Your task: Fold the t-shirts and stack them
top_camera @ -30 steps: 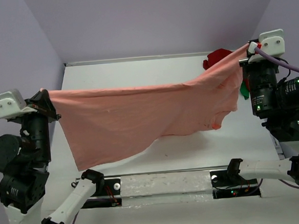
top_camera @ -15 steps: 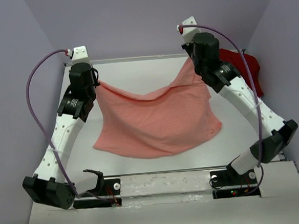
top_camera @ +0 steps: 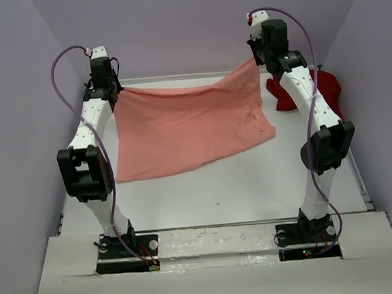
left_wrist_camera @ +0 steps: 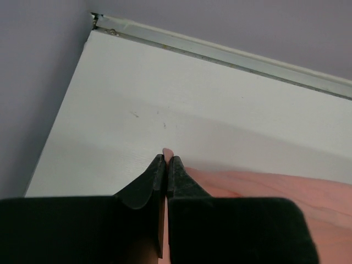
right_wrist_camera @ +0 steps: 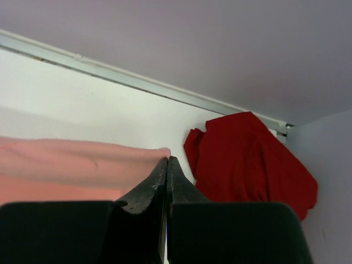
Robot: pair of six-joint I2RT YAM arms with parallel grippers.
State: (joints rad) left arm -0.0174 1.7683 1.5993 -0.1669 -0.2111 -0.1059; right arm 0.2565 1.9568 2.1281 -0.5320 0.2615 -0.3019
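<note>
The left tool (left_wrist_camera: 165, 163) pinches the salmon-pink t-shirt (left_wrist_camera: 264, 190) above the table (left_wrist_camera: 165, 93).

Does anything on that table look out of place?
The dark red t-shirt lies crumpled in the far right corner. The salmon-pink t-shirt stretches between the left tool and right tool, near edge slanting.

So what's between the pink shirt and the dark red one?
Just a narrow strip of bare white table, clearest in the right wrist view, where the salmon-pink shirt stops short of the dark red shirt.
</note>
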